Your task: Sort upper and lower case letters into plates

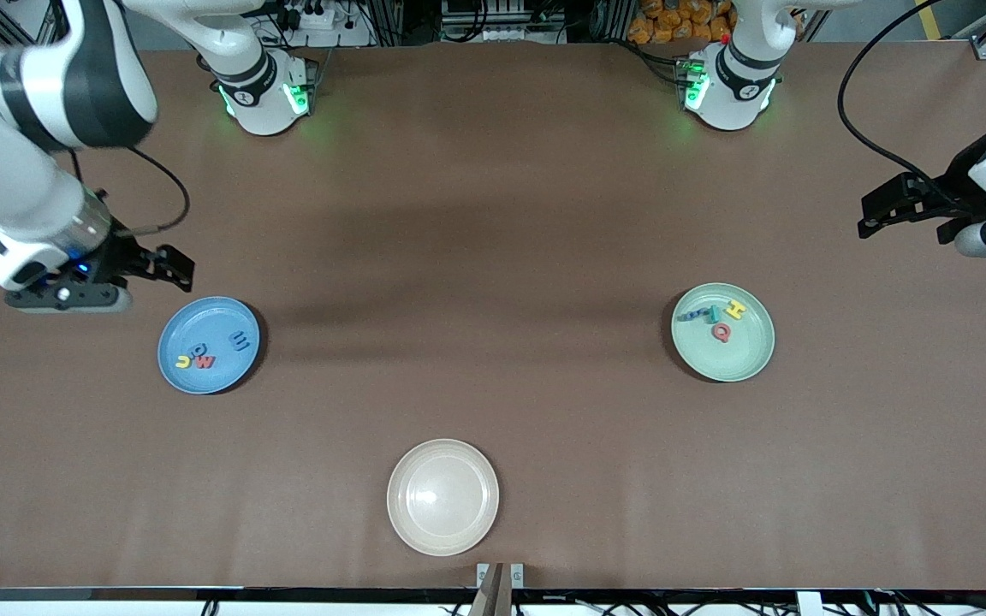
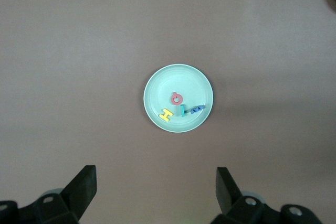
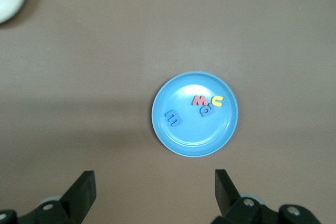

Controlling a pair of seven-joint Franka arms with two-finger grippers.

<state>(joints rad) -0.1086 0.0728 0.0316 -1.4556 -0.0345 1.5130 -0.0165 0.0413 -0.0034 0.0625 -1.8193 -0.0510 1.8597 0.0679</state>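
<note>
Bare table (image 1: 493, 282) between 3 well-apart plates; passage unobstructed.

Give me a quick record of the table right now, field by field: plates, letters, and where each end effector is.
blue plate: toward the right arm's end of the table; holds four letters
mint green plate: toward the left arm's end; holds four letters
cream plate: nearest the front camera, holds nothing
loose letters on table: none visible
right end effector: open, holding nothing, high above the table
left end effector: open, holding nothing, near the table's edge at the left arm's end
</note>
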